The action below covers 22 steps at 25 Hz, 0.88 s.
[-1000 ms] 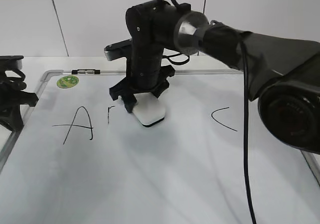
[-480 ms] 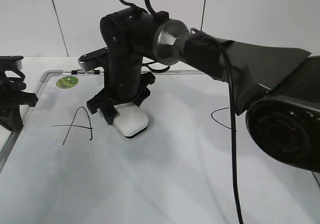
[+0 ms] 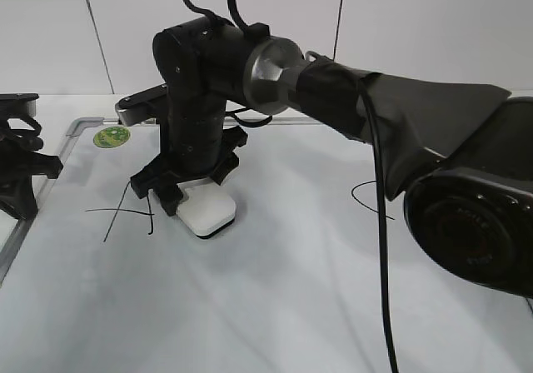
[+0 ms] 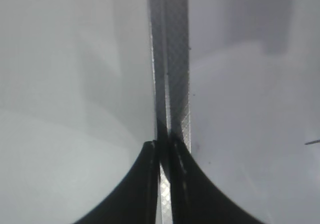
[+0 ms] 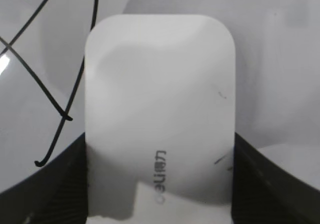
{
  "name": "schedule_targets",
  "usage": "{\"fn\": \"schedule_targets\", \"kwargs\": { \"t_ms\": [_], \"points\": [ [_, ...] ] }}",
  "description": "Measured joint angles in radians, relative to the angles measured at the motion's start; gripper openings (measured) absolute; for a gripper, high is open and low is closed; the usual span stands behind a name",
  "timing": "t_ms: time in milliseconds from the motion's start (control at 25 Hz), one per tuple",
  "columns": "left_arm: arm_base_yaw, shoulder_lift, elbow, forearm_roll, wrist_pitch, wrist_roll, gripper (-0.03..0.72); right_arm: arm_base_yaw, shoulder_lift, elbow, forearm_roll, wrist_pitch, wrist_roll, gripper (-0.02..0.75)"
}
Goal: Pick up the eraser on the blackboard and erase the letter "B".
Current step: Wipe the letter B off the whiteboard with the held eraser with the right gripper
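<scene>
My right gripper reaches across to the left and is shut on the white eraser, which it presses flat on the blackboard. In the right wrist view the eraser sits between both fingers, its grey lettering on top. The black "A" lies just left of the eraser, its top hidden by the gripper; its strokes also show in the right wrist view. No letter "B" shows in any view. My left gripper is shut and empty at the board's left frame.
A curved "C" stroke lies on the right part of the board. A round green sticker sits at the far left corner. The right arm spans the board's right half. A white wall stands behind.
My right gripper has slid the eraser leftward across the board, from the middle up to the A. The short black strokes seen beside the eraser earlier no longer show. The left arm has not moved.
</scene>
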Motion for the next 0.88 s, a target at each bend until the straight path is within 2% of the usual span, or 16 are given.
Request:
{"fn": "schedule_targets", "kwargs": {
  "t_ms": [560, 720, 880],
  "points": [
    [0.0, 0.0, 0.0, 0.0, 0.002, 0.0, 0.015, 0.003, 0.002, 0.0, -0.022, 0.0, 0.055, 0.54],
    [0.0, 0.0, 0.0, 0.0, 0.002, 0.0, 0.015, -0.018, 0.004, 0.0, -0.017, 0.0, 0.095, 0.54],
    [0.0, 0.0, 0.0, 0.0, 0.0, 0.0, 0.015, -0.068, 0.004, -0.002, 0.038, -0.005, 0.15, 0.54]
  ]
}}
